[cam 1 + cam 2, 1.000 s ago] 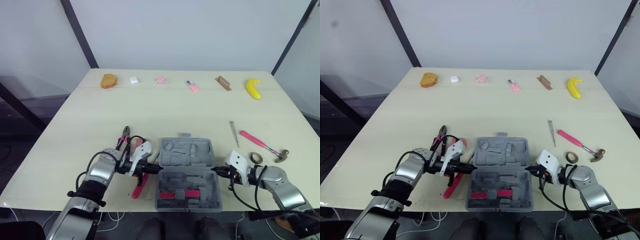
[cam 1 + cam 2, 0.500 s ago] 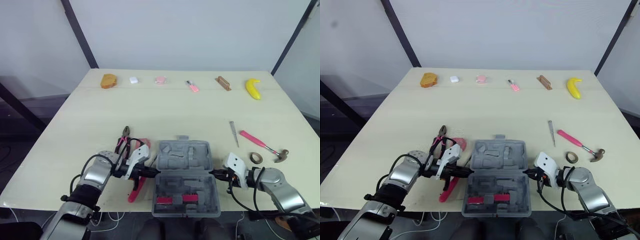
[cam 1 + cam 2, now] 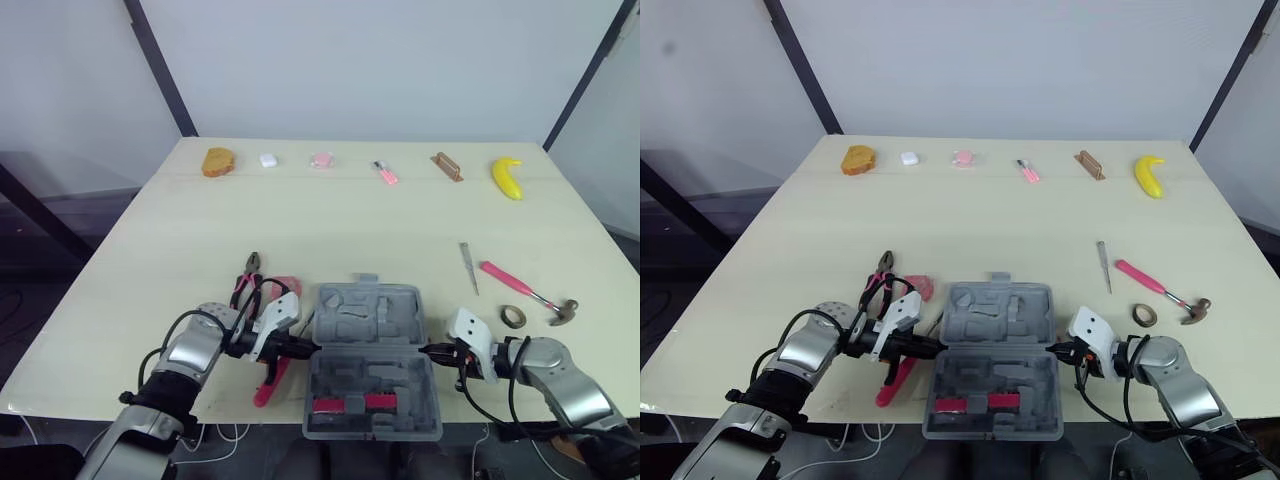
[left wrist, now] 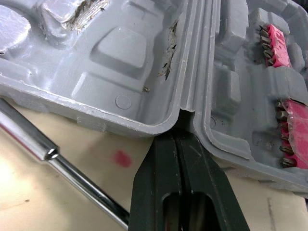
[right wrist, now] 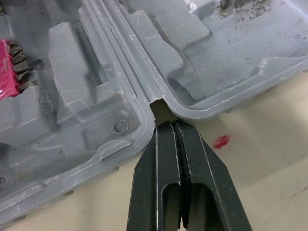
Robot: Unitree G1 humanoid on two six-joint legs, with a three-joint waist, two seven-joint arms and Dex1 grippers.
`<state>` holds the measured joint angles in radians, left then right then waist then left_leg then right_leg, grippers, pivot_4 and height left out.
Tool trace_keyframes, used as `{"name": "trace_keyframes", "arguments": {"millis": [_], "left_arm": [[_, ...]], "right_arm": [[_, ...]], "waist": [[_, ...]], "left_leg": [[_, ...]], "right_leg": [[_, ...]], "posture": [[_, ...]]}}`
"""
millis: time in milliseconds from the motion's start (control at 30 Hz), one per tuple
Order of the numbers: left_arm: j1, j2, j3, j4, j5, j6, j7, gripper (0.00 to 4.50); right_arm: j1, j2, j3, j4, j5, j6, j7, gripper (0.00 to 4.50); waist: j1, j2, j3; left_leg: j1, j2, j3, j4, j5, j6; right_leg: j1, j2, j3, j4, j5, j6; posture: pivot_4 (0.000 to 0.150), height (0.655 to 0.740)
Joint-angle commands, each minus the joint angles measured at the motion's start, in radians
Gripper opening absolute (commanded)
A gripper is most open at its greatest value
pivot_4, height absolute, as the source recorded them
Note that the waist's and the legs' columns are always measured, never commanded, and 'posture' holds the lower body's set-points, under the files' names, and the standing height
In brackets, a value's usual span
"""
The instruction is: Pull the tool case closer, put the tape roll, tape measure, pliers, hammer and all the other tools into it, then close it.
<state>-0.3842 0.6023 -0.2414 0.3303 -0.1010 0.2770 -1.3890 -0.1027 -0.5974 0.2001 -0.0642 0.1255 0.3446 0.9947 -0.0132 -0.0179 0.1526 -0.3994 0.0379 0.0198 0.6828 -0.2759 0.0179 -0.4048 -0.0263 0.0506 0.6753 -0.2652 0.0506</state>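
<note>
The grey tool case (image 3: 371, 312) lies open at the table's front edge, with pink bit strips (image 3: 346, 404) in its near half. My left gripper (image 3: 306, 346) is shut, its tips in the hinge notch on the case's (image 4: 120, 53) left side. My right gripper (image 3: 430, 350) is shut too, tips at the hinge notch on the case's (image 5: 183, 38) right side. Pliers (image 3: 247, 275) and a red-handled tool (image 3: 264, 385) lie left of the case. To the right lie the pink hammer (image 3: 528, 293), the tape roll (image 3: 513, 316) and a thin metal tool (image 3: 466, 267).
Along the table's far edge sit a piece of bread (image 3: 217, 162), a small white object (image 3: 267, 159), two pink items (image 3: 320, 159) (image 3: 385, 172), a brown block (image 3: 446, 166) and a banana (image 3: 506, 177). A chrome shaft (image 4: 48, 154) lies beside the case.
The case has slid a little toward the table's front edge, with both shut grippers moving along at its hinge ends. Most of that shift came in the first half second.
</note>
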Motion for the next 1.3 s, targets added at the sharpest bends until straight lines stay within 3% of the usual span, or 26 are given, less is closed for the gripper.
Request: {"name": "trace_keyframes", "arguments": {"millis": [33,1300], "left_arm": [[0.021,0.006,-0.038,-0.025,0.002,0.002,-0.019,0.03],[0.041,0.056,-0.074,-0.085,-0.013,0.064,-0.036,0.03]], "right_arm": [[0.006,-0.012,0.009,-0.049,0.025,0.015,0.021,0.0],[0.029,-0.047,0.034,-0.106,0.06,0.102,0.069,0.0]], "waist": [[0.0,0.0,0.0],[0.0,0.0,0.0]], "left_leg": [[0.0,0.0,0.0,0.0,0.0,0.0],[0.0,0.0,0.0,0.0,0.0,0.0]], "right_leg": [[0.0,0.0,0.0,0.0,0.0,0.0],[0.0,0.0,0.0,0.0,0.0,0.0]], "posture": [[0.15,0.74],[0.15,0.74]]}}
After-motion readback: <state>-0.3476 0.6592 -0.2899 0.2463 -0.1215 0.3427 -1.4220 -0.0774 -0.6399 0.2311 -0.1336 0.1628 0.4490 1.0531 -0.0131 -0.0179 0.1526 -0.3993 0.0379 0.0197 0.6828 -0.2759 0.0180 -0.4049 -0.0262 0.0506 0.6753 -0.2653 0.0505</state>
